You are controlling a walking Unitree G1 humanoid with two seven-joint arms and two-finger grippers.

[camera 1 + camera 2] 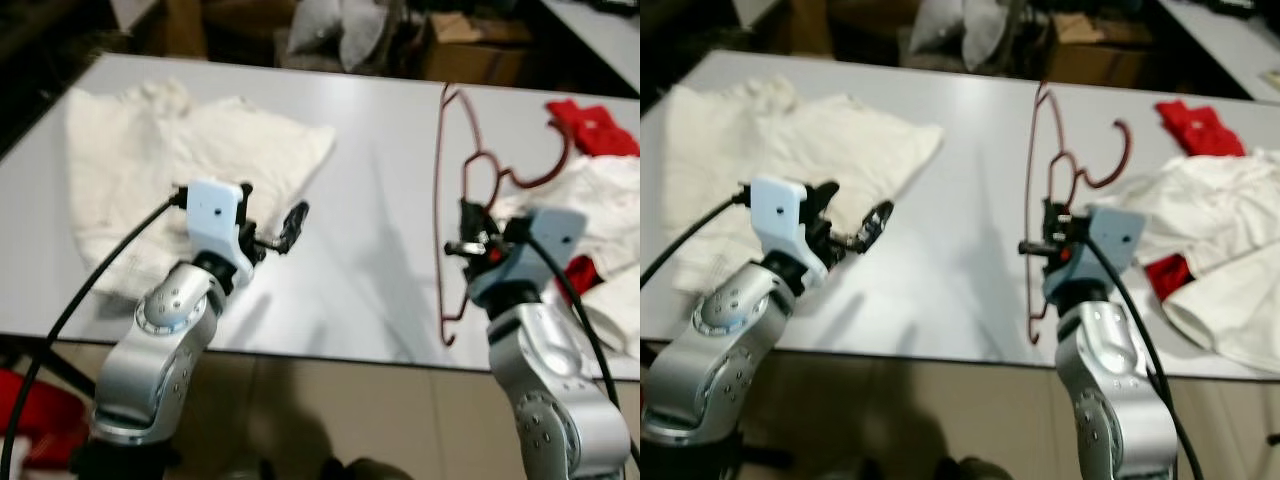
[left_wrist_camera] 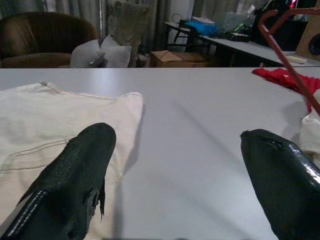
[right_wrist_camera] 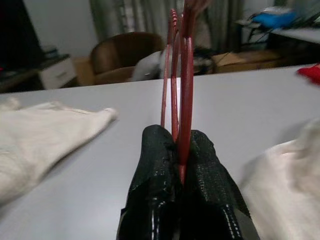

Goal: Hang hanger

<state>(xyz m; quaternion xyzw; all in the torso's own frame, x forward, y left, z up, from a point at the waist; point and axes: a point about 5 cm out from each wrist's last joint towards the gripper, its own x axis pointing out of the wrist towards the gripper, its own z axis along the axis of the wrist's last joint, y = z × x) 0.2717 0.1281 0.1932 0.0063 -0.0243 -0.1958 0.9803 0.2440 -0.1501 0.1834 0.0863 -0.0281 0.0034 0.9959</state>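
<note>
Hanger (image 1: 441, 190), a dark red wire one, is raised off the grey table (image 1: 380, 150) on the right side of the scene, its hook curling toward the far right near a red garment (image 1: 592, 128). The right gripper (image 3: 181, 150) has its two black fingers clenched on the hanger's thin wire, which runs up between the pads in the right wrist view. A white garment (image 1: 600, 200) lies on the table to the right of this arm, just beside the gripper. The left gripper (image 1: 278, 238) hovers over the near left part of the table with its fingers (image 2: 75, 185) spread apart and nothing between them, just right of a cream shirt (image 1: 150, 170) spread flat on the left half of the table. Beyond the far edge stand a brown armchair (image 2: 40, 40), grey cushions (image 2: 100, 52) and a cardboard box (image 2: 172, 58).
</note>
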